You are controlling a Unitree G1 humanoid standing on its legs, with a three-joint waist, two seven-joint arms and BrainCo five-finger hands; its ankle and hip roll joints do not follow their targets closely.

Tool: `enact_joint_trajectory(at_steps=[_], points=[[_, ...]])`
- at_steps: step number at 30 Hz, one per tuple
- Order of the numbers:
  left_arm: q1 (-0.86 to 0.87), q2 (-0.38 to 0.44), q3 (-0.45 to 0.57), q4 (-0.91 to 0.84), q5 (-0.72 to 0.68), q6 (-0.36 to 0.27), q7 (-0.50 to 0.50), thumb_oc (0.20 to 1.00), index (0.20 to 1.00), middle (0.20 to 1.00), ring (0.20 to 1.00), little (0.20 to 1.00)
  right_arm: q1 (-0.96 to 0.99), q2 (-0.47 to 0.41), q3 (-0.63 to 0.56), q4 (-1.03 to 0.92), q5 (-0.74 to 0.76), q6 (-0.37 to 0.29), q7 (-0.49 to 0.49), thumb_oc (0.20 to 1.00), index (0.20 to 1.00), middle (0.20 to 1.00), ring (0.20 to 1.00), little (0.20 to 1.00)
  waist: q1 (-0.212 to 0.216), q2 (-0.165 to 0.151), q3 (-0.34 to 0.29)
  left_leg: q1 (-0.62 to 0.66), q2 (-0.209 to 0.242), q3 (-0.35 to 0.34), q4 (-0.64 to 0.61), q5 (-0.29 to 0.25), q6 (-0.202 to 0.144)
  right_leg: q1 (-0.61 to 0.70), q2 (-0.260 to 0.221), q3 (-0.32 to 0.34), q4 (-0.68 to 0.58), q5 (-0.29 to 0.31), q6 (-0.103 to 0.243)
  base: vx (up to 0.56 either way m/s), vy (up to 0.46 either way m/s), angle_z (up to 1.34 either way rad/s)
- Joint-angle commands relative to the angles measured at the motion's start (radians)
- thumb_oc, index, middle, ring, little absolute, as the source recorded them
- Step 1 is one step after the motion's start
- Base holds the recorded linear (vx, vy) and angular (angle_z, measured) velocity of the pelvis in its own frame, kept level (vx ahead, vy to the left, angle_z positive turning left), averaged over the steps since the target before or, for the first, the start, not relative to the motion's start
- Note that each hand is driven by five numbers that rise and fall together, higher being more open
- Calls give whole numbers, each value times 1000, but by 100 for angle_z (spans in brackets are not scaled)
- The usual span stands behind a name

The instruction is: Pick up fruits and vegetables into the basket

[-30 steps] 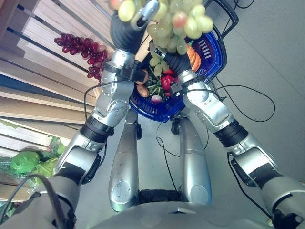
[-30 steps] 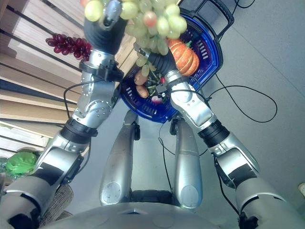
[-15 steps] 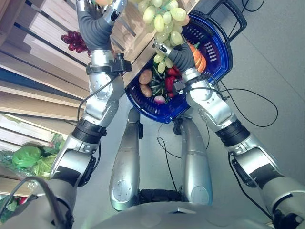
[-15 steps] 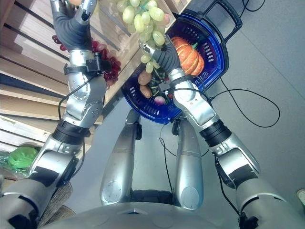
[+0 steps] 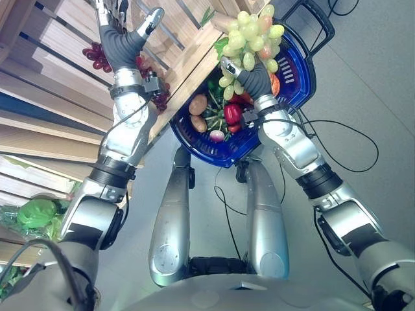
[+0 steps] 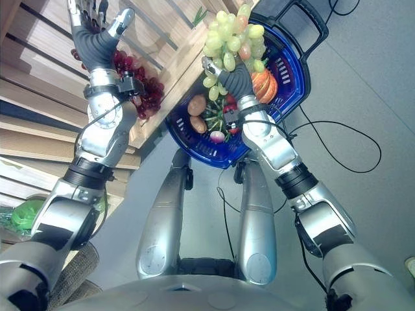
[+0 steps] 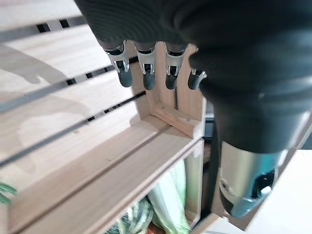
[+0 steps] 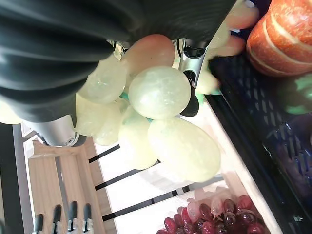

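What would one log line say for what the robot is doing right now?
right hand: shut on green grapes, over blue basket | left hand: open, empty, by wooden crate | purple grapes: on crate

pumpkin (image 6: 260, 83) half hidden behind green grapes (image 6: 231, 40), right hand (image 6: 237, 78) fingers buried in the bunch, left hand (image 6: 91, 34) fingertips cut off at the top edge, red grapes (image 5: 151, 91) partly behind the left wrist, leafy greens (image 5: 35, 217) cropped at the left edge

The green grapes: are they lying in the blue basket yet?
No, the right hand grips the green grapes above the blue basket.
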Motion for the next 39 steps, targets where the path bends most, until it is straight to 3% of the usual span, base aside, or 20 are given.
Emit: enact_joint_trajectory(at_steps=[1, 14, 25, 30, 39], points=[[-19, -19, 51, 25, 35, -52, 11, 1000, 1000, 1000, 1000, 1000, -8, -2, -18, -69, -5, -96, 16, 200, 200, 200, 200, 200, -35, 62, -36, -26, -50, 40, 144, -134, 41, 92, 16, -27, -219, 117, 100, 0, 0, 0], [-47, 21, 46, 200, 156, -56, 109, 1000, 1000, 1000, 1000, 1000, 8, -26, -11, 48, 11, -89, -35, 200, 200, 200, 200, 200, -46, 65, -36, -23, -44, 47, 141, -133, 33, 88, 20, -16, -212, 112, 98, -1, 1, 0], [-121, 84, 31, 411, 75, -81, 163, 1000, 1000, 1000, 1000, 1000, -54, -79, 44, 322, 19, -74, -59, 200, 200, 200, 200, 200, -53, 87, -36, -22, -40, 58, 138, -133, 20, 75, 20, -6, -203, 98, 91, -8, 34, -3], [-167, 100, 11, 462, 49, -67, 149, 1000, 1000, 1000, 1000, 1000, -97, -83, 71, 406, 22, -48, -48, 200, 200, 200, 200, 200, -50, 92, -36, -29, -41, 57, 146, -134, 18, 67, 21, -7, -195, 94, 88, 0, 0, 0], [-257, 139, -36, 575, 137, 27, 149, 1000, 1000, 1000, 1000, 1000, -196, -68, 110, 606, -26, 32, 22, 200, 200, 200, 200, 200, -39, 100, -36, -41, -39, 53, 156, -133, 15, 53, 28, -7, -183, 89, 84, 0, 0, 0]])
